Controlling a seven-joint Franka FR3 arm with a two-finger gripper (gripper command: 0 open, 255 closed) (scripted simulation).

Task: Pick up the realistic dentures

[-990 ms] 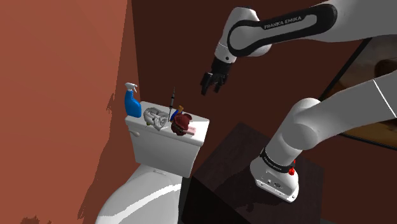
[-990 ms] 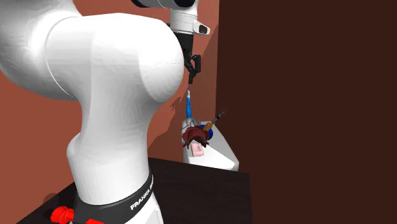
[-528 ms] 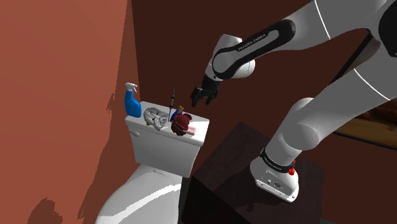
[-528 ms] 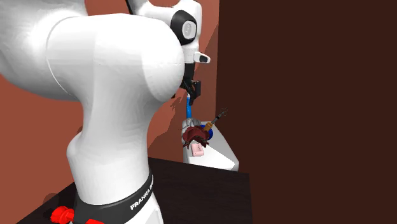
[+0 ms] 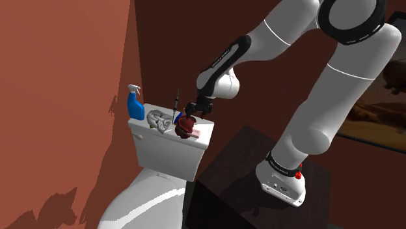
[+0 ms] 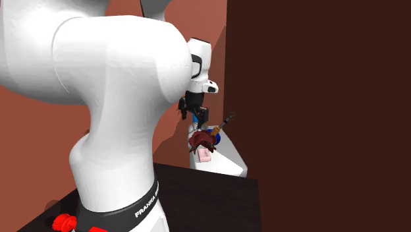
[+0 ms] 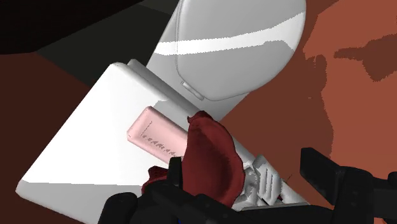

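Two fingers [image 7: 324, 173]: spread wide, dentures [image 7: 210, 156] between them
Gripper [image 5: 193, 112]: low, just above dentures
Dentures: dark red, on tank lid [image 5: 142, 122], beside pink block [image 7: 156, 135]
Bottle [image 5: 135, 104]: blue, at lid's other end

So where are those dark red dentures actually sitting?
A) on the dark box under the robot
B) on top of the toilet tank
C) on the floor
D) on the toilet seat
B: the dentures lie on the flat white top of the toilet tank, which also carries a blue spray bottle at its other end.
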